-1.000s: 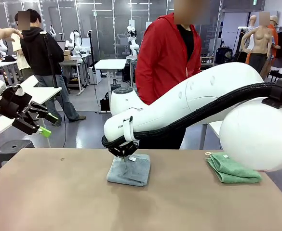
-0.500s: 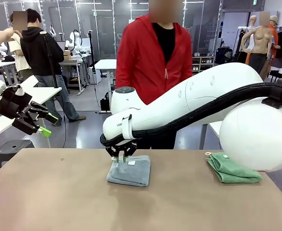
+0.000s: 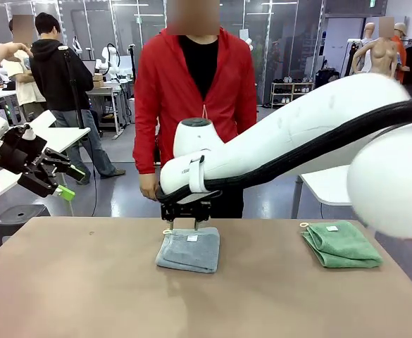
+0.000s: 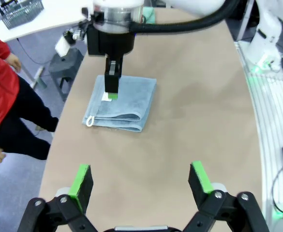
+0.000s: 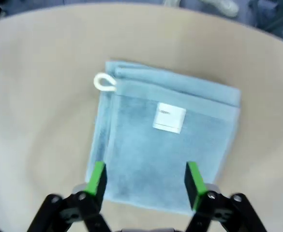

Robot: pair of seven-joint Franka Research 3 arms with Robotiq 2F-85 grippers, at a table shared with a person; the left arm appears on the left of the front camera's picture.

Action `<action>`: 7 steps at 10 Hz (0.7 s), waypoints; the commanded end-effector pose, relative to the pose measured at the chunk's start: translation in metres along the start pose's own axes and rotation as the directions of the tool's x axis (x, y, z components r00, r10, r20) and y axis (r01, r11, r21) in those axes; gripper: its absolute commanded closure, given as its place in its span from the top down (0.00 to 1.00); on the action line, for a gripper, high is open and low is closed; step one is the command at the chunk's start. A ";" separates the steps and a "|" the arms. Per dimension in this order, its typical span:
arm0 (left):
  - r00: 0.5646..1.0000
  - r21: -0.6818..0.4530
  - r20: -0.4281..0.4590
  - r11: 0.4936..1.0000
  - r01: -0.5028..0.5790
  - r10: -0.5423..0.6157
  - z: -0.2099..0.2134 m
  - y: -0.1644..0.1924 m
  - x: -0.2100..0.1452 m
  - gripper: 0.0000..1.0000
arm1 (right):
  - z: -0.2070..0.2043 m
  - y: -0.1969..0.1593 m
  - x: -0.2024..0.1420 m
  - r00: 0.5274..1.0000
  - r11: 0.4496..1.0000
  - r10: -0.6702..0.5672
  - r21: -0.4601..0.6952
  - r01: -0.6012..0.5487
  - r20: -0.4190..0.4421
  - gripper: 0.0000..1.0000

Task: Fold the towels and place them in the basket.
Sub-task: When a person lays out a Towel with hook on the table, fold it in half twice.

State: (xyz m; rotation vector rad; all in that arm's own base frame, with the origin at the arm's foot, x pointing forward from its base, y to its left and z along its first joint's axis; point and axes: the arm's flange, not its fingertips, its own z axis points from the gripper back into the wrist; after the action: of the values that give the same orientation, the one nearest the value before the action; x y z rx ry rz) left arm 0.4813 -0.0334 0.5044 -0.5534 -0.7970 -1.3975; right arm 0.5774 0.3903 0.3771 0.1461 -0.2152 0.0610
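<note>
A pale blue-grey towel (image 3: pixel 188 251) lies folded on the brown table (image 3: pixel 86 296), its white tag (image 5: pixel 169 117) facing up and a loop (image 5: pixel 104 83) at one corner. My right gripper (image 3: pixel 185 220) hovers just above the towel's far edge, open, with nothing between its green pads (image 5: pixel 194 178). The mint green towel (image 3: pixel 341 245) lies folded at the table's right. My left gripper (image 3: pixel 56 180) hangs open in the air above the table's left side, far from both towels. In the left wrist view the basket (image 4: pixel 21 12) stands on a white side table beyond the person.
A person in a red jacket (image 3: pixel 195 91) stands at the far edge, right behind the blue-grey towel, one hand (image 3: pixel 148 186) hanging near my right gripper. The right arm (image 3: pixel 297 141) spans the table's right half above the green towel.
My right gripper has opened and lifted off the blue-grey towel, which stays folded on the table. The person has stepped left, behind that towel. The left arm has not moved.
</note>
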 end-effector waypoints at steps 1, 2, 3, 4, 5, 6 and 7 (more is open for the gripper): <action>1.000 0.016 0.000 1.000 0.001 -0.001 0.000 -0.003 0.001 1.00 | 0.029 -0.045 -0.027 0.997 0.995 -0.079 0.059 0.078 0.016 0.83; 1.000 0.016 0.000 1.000 0.001 -0.001 0.000 -0.003 0.001 1.00 | 0.040 -0.063 -0.035 0.993 0.990 -0.119 0.079 0.119 -0.003 0.83; 1.000 0.016 0.000 1.000 0.001 -0.001 0.000 -0.003 0.001 1.00 | 0.047 -0.077 -0.038 0.989 0.985 -0.151 0.078 0.151 -0.008 0.83; 1.000 0.016 0.000 1.000 0.001 -0.001 0.000 -0.003 0.001 1.00 | 0.051 -0.089 -0.040 0.983 0.979 -0.186 0.083 0.185 0.002 0.83; 1.000 0.016 0.000 1.000 0.001 -0.001 0.000 -0.003 0.001 1.00 | 0.052 -0.097 -0.042 0.979 0.974 -0.205 0.095 0.204 0.004 0.83; 1.000 0.016 0.000 1.000 0.001 -0.001 0.000 -0.003 0.001 1.00 | 0.052 -0.101 -0.043 0.976 0.971 -0.219 0.099 0.217 0.004 0.83; 1.000 0.016 0.000 1.000 0.001 -0.001 0.000 -0.003 0.001 1.00 | 0.052 -0.102 -0.042 0.975 0.972 -0.221 0.081 0.220 0.005 0.83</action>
State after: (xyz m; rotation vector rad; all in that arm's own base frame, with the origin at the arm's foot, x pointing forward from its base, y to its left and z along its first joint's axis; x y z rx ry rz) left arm 0.4813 -0.0334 0.5043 -0.5533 -0.7970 -1.3974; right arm 0.5387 0.2799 0.4071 0.2284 -0.1975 -0.1574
